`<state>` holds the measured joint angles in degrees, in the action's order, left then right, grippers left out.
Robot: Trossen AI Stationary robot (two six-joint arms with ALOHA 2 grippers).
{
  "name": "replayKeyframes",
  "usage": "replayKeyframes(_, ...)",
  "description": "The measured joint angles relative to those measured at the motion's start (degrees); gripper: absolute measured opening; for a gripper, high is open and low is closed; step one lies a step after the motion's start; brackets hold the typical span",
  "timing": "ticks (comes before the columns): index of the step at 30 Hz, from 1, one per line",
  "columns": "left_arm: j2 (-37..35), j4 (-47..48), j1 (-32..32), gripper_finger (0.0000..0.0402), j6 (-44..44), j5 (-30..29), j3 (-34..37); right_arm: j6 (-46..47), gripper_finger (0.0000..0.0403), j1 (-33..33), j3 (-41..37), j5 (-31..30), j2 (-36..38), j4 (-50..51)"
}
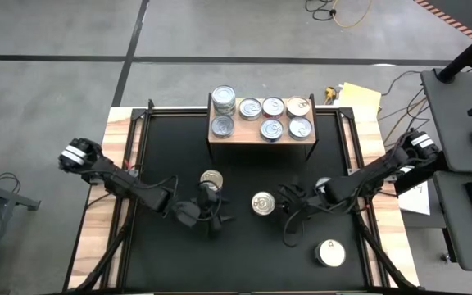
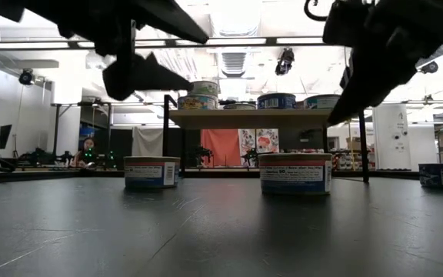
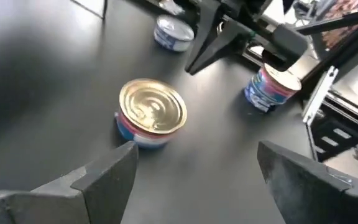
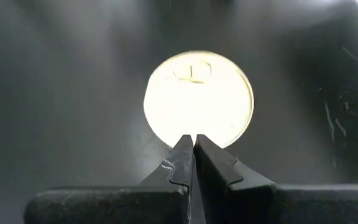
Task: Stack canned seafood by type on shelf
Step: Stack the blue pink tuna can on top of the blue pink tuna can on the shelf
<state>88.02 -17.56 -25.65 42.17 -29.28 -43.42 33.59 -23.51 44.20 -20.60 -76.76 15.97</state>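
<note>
Left tool lining up on a loose tin, shelf nearly full.

Fingers spread wide, the left tool (image 3: 194, 171) hovers by the gold-topped can (image 3: 152, 113), nearer me than the shelf (image 1: 262, 141). I'd say pickup comes next: drop, straddle, squeeze. The right tool (image 4: 193, 152), pinched together and empty, sits beside the middle can (image 1: 263, 203).

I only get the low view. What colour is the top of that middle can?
Observer: Gold. From above, the can shows a gold lid.
Operator: Are those claws overhead open?
Observer: The left gripper is open, facing that can.
Operator: And the other?
Observer: The right gripper is shut and holds nothing.
Operator: How many are on the shelf?
Observer: Seven tops of shelf cans show on the shelf.
</note>
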Motion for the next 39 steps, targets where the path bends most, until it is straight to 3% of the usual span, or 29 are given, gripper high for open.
replayKeyframes(5,2.82,-0.83,1.31,0.0315,2.11,1.44,0.04,0.08,0.0009,-0.33,-0.38,-1.31,-4.13,-2.45)
replayKeyframes(11,7.48,-9.53,1.4,0.0315,1.56,1.6,0.0,2.23,0.0009,-1.38,-0.4,-2.7,-8.31,-5.14)
replayKeyframes(19,10.32,-14.23,1.66,0.0315,2.69,2.71,0.02,3.93,0.0009,-2.59,-0.32,-4.06,-9.71,-6.49)
replayKeyframes(25,11.6,-16.01,1.7,0.0315,6.25,-0.41,0.02,3.65,0.0009,-2.93,0.14,-6.04,-9.49,-6.14)
replayKeyframes(32,13.6,-19.04,1.69,0.0315,6.8,-2.0,0.02,1.15,0.0009,-2.89,1.49,-6.98,-8.72,-6.0)
replayKeyframes(39,14.55,-22.47,2.1,0.0315,9.88,-2.99,0.02,-8.39,0.0009,-2.86,1.5,-7.98,-8.36,-5.92)
